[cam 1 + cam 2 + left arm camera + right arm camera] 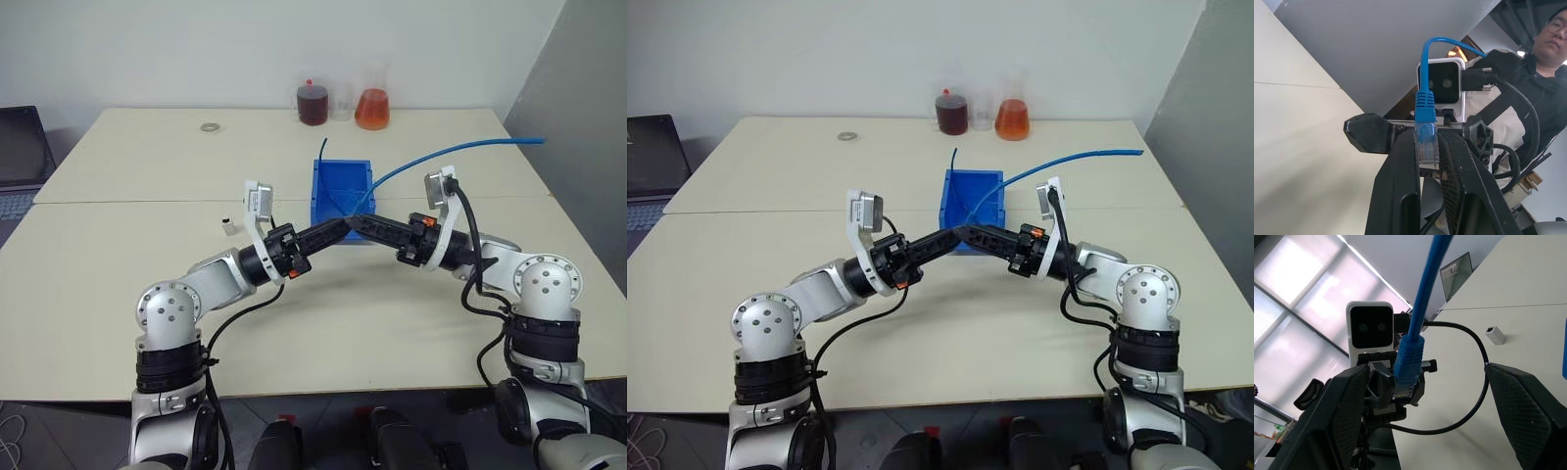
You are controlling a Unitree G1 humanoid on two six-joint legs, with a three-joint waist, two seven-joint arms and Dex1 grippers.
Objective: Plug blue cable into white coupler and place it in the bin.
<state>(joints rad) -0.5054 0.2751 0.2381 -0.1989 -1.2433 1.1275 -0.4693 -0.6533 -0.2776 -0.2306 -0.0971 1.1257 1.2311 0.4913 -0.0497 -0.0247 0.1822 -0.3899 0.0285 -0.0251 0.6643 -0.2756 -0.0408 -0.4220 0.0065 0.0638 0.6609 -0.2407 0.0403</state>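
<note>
The blue cable (441,155) arcs from the table's far right edge down to my two grippers, which meet tip to tip in front of the bin (326,208). My left gripper (1427,147) is shut on the cable's clear plug (1426,142), which stands up between its fingers. My right gripper (1425,367) is open wide, its fingers spread on either side of the plug (1404,387) and the left gripper's tip. The white coupler (228,224) lies on the table to the left of the left wrist, apart from both grippers, also visible in the right wrist view (1495,335).
Two flasks of dark red (313,103) and orange liquid (372,108) stand at the table's far edge. A metal ring (210,127) lies at the back left. A dark thin wire (323,149) pokes up from the bin. A laptop (20,147) sits far left. A person (1542,73) stands nearby.
</note>
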